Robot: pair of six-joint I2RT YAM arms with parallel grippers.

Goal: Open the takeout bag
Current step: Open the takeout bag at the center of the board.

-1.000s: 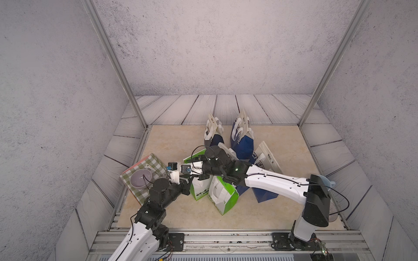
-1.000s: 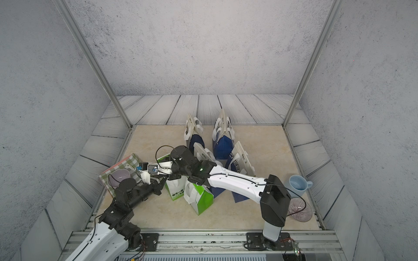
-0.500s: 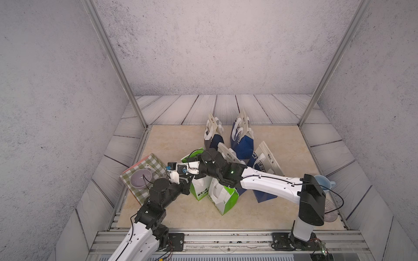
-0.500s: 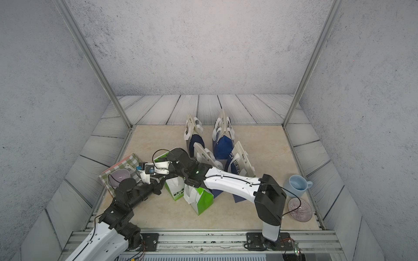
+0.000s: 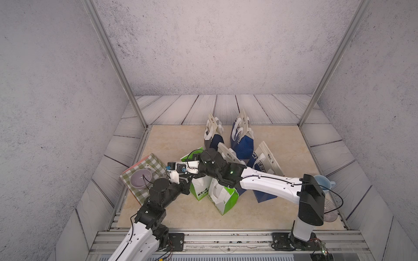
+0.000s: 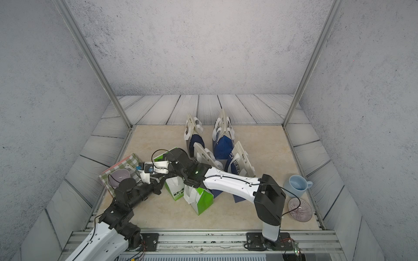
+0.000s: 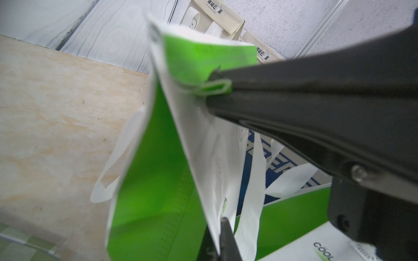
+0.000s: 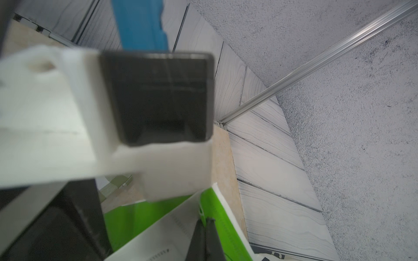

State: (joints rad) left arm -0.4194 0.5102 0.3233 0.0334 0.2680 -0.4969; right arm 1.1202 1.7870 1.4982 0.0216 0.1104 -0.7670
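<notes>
Takeout bag [image 5: 200,188] pinched at the mouth by both grippers, lower centre of both top views
Nearest, the left gripper [image 7: 219,230] is closed on the bag's white front panel; beyond it, the right gripper [image 7: 214,88] is clamped on the green rim fold. Whether either pinch takes one layer only cannot be confirmed. Draw the two grips apart slowly and level, so that the bag remains on its base and the fabric does not slip. Avoid the second green bag [image 5: 222,200] at its lower right in the frame and the blue bags [image 5: 241,144] higher up, at centre frame
</notes>
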